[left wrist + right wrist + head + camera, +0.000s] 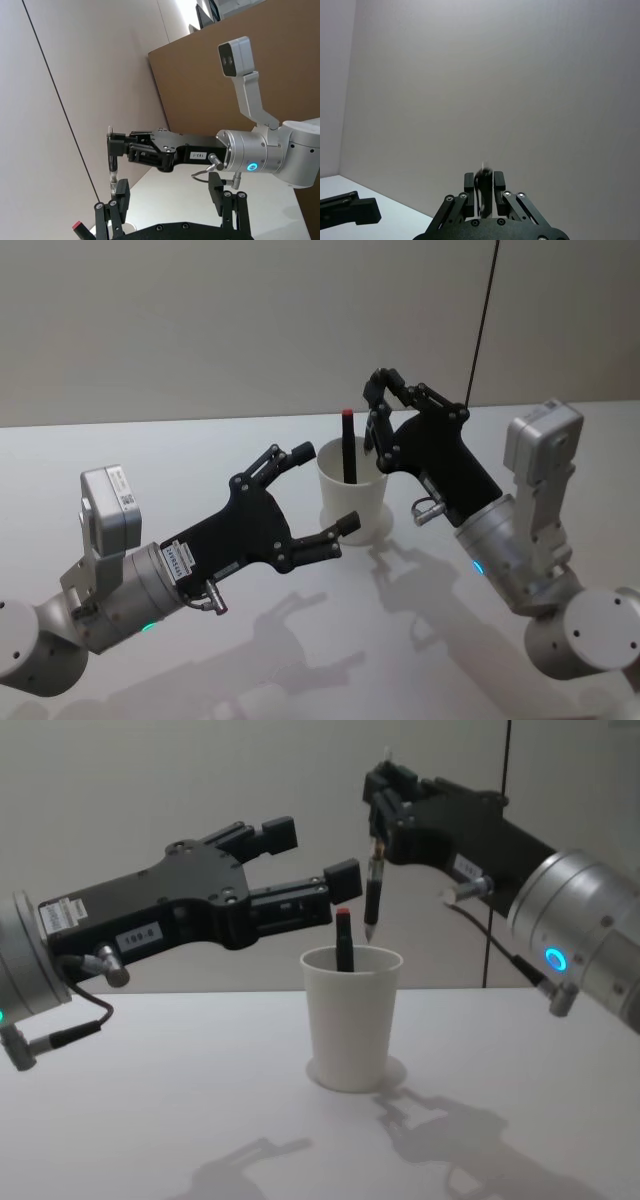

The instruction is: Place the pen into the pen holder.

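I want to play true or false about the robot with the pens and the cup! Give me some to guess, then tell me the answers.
1. The right gripper holds a pen upright above the pen holder. True.
2. The pen holder is lying on its side. False: it stands upright on the table.
3. A pen with a red top already stands in the pen holder. True.
4. The left gripper is squeezing the pen holder. False: its fingers are open, and it hovers beside and above the cup without touching.
5. The held pen's tip touches the cup's bottom. False: the tip hangs around rim height.
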